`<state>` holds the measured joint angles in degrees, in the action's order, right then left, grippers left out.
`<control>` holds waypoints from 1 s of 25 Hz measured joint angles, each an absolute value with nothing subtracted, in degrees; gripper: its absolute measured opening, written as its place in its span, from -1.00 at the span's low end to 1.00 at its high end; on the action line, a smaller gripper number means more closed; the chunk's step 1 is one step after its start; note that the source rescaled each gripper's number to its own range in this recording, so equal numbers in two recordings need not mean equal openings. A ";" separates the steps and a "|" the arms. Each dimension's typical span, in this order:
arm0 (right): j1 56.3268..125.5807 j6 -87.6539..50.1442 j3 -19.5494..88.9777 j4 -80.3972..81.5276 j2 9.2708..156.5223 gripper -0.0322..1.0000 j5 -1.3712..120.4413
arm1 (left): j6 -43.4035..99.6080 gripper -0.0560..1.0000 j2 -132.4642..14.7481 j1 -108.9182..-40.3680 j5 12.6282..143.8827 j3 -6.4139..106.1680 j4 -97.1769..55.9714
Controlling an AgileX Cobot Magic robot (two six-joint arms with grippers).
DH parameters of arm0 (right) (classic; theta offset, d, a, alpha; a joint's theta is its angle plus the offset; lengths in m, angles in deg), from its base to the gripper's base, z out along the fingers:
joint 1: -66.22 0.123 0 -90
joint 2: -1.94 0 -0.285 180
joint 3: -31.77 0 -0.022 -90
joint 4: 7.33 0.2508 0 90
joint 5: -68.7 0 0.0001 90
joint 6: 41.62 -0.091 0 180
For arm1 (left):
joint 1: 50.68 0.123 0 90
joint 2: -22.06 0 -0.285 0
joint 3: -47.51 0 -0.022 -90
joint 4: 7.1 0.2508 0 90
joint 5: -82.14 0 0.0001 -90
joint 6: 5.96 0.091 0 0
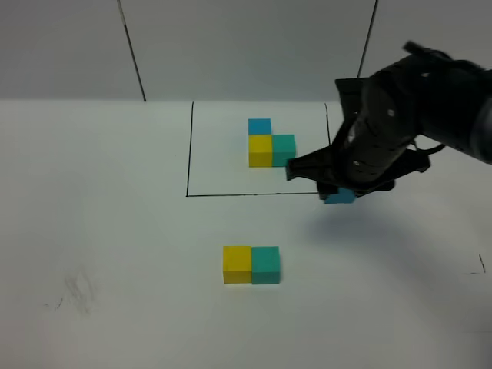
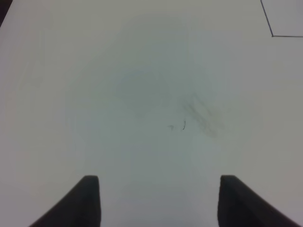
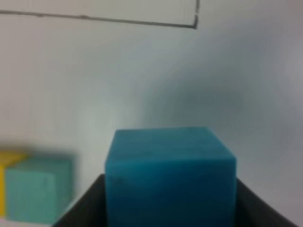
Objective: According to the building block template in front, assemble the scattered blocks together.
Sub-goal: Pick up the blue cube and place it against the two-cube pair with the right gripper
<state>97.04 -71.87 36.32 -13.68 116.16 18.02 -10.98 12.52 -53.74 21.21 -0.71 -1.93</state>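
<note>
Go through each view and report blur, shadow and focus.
Exterior high: sharp enough, even light, a soft shadow of the arm on the table near the blue cube. Left wrist: flat light, dark soft-edged fingertips, faint smudge. Right wrist: blue cube fills the foreground, teal cube and yellow cube blurred.

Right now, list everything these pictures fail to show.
- Blue block: exterior high view, mostly hidden under the right arm; only a corner shows.
- Right fingers: right wrist view, cut off by the frame edge.
- Yellow block: right wrist view, blurred, cropped by the edge.
- Left fingers: left wrist view, only tips visible.
</note>
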 joint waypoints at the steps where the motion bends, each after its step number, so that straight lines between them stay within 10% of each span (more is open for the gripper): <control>1: 98.11 -74.99 37.37 -14.57 117.72 -0.92 17.68 | -10.98 -0.51 12.52 -53.74 21.21 -0.71 -1.93; 25: 110.58 -87.82 65.38 -18.02 140.28 -0.93 3.45 | -10.98 -0.51 12.52 -53.74 21.21 -0.71 -1.93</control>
<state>110.58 -87.82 65.38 -18.02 140.28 3.45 -10.98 12.52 -53.74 21.21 -0.71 -1.93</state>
